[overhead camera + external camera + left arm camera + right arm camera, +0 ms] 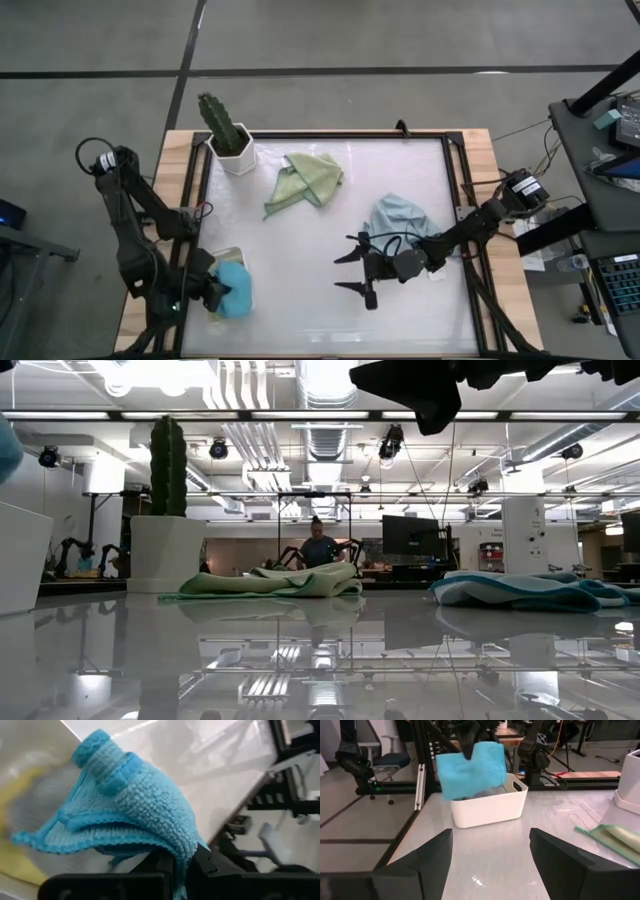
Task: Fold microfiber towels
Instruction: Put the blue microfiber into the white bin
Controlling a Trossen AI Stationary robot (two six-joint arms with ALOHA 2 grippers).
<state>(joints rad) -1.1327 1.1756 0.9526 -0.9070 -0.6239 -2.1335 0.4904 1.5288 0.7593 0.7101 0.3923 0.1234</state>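
at lower left of the high view we see the left pincer [212, 292] clamped on the teal towel [235, 288], holding it over the white tray [222, 254], where a yellow cloth [12, 810] shows beneath. right of centre, the right pincer [352, 271] hangs with fingers spread wide, holding nothing, above the white worktop [400, 180]. just behind it lies the pale blue towel [397, 217]; the sage green towel [308, 178] lies crumpled upper centre, beside the potted cactus [226, 132].
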